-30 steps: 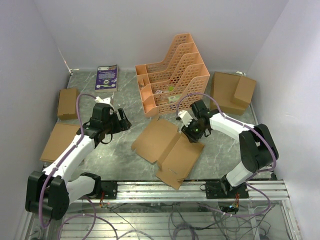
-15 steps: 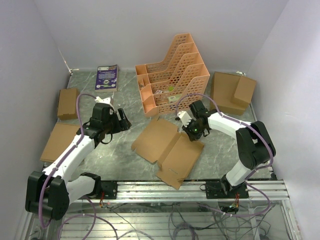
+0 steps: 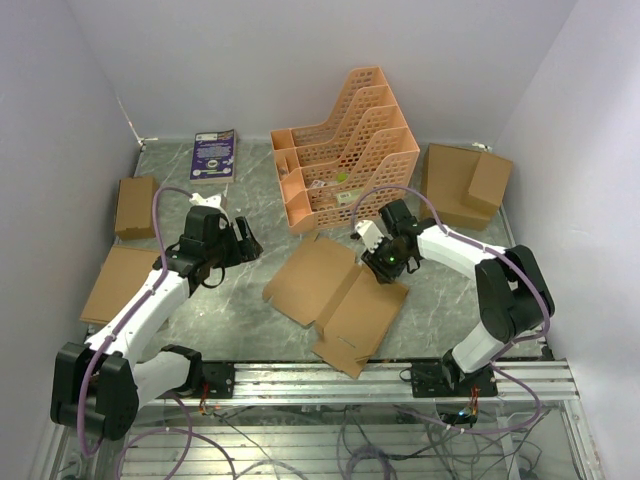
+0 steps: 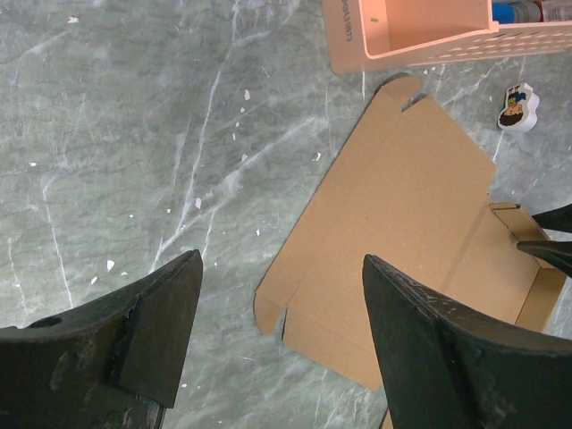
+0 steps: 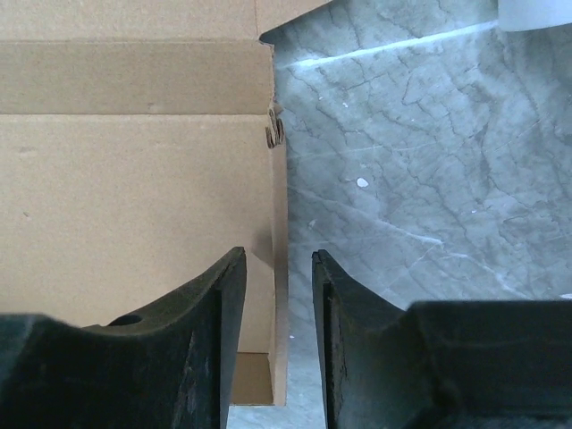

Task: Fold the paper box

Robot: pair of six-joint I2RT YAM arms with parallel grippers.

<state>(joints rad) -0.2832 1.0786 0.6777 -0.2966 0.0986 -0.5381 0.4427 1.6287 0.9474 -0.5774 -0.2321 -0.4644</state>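
Left wrist: paper box [image 4: 393, 241], lettered rack [image 4: 420, 31]

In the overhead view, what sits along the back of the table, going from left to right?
Small brown box → purple booklet → orange file rack → stacked cardboard boxes.

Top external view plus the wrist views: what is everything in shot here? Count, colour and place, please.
paper box: 1, brown, flat sheet at table centre
file rack: 1, orange, behind the sheet
booklet: 1, purple, back left
other cardboard pieces: 4, brown, two at the left edge, two stacked back right
small printed item: 1, white, beside the rack
table: 1, grey marble
left pincer: 1, black, open, left of the sheet
right pincer: 1, black, open, straddling the sheet's side flap
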